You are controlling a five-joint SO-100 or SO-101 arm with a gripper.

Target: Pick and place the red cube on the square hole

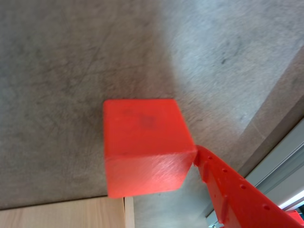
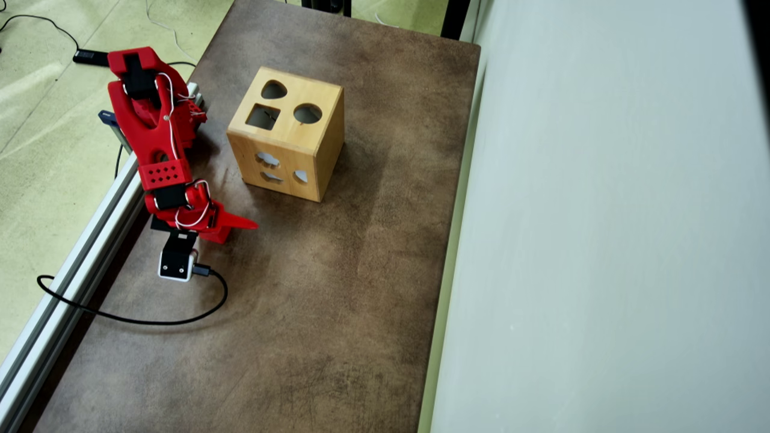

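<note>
In the wrist view the red cube (image 1: 142, 145) fills the middle, close to the camera and slightly blurred. One red finger (image 1: 228, 190) comes in from the lower right and its tip touches the cube's right corner; the other jaw is out of view. In the overhead view my gripper (image 2: 237, 227) is at the table's left side, below and left of the wooden box (image 2: 301, 156), and I cannot tell the cube apart from the red jaws. The square hole (image 2: 263, 116) is on the box's top face, beside a round hole and a heart-like hole.
A light wooden surface (image 1: 61, 213) shows at the bottom left of the wrist view. An aluminium rail (image 2: 90, 240) runs along the table's left edge. A black cable (image 2: 132, 319) loops from the wrist camera over the brown tabletop (image 2: 337, 300). A pale wall (image 2: 601, 240) borders the right.
</note>
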